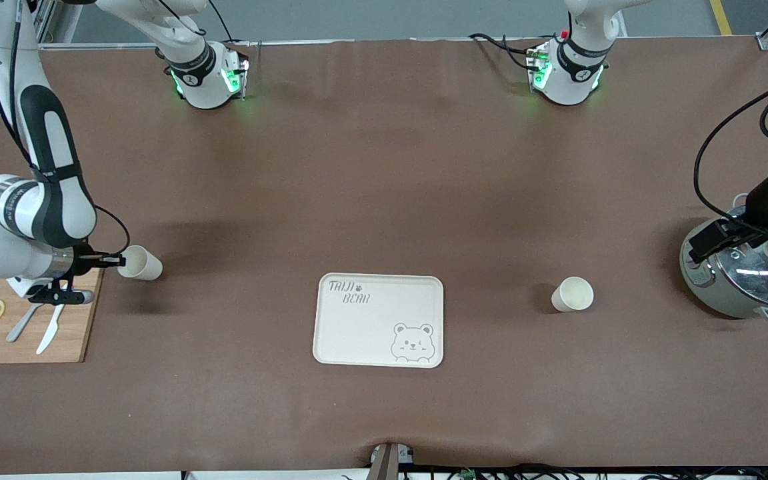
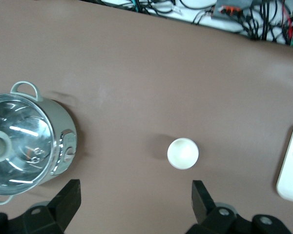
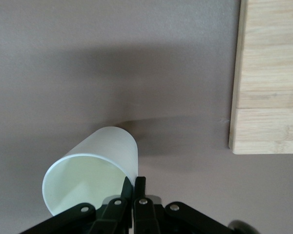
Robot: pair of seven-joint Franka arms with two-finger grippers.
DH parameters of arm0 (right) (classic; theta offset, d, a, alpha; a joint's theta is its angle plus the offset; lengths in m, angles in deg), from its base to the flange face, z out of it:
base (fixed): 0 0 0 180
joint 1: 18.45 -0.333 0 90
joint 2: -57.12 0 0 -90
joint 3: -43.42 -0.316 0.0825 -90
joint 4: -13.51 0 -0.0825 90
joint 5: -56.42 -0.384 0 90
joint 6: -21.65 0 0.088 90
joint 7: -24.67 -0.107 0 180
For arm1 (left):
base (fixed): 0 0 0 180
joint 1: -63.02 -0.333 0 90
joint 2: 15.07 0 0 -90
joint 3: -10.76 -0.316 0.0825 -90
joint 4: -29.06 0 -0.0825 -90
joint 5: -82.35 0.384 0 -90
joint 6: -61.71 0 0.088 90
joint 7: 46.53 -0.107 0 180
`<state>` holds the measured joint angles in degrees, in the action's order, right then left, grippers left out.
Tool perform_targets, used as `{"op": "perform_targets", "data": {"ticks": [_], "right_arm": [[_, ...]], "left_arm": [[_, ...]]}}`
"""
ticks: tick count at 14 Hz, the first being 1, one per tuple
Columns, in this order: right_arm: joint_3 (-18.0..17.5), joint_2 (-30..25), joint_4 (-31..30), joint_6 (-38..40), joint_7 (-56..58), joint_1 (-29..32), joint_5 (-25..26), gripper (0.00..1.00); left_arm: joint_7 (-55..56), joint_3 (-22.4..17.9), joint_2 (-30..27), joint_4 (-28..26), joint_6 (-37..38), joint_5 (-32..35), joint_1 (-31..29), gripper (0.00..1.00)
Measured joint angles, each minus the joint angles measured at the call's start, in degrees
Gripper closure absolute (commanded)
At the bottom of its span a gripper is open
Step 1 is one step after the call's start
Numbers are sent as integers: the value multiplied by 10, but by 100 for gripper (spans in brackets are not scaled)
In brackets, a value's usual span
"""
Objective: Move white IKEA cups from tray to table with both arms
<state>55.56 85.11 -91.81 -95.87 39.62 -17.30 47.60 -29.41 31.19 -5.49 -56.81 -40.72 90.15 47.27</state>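
Right tool (image 1: 119,261) is pinched on the rim of one small cream-white tapered cup (image 1: 141,263), just above the brown counter (image 1: 384,167) beside the wooden cutting board (image 1: 57,340) — looks ready to set down and let go. Left tool (image 2: 134,204), jaws apart, hangs over the other cup (image 1: 573,294), already off the cream bear-print tray (image 1: 357,333).

Tray (image 1: 379,320) lies on table (image 1: 384,167) between two cups (image 1: 572,294).
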Motion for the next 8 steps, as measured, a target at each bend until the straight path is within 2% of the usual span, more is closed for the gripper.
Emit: {"op": "perform_targets", "data": {"ticks": [2,3,4,5,8], "right_arm": [[0,0,-16,-6,0,2,0,100],[0,-1,-23,-15,0,2,1,82],[0,-3,-26,-17,0,3,1,11],[0,-4,-27,-17,0,4,1,0],[-1,-5,-24,-7,1,4,1,0]], "left_arm": [[-30,-2,-9,2,36,0,-1,0],[-45,-2,-14,3,52,0,-3,0],[-62,-3,-20,5,61,0,-6,0],[-78,-3,-27,7,67,0,-12,0],[-98,-4,-47,12,90,0,-32,0]]}}
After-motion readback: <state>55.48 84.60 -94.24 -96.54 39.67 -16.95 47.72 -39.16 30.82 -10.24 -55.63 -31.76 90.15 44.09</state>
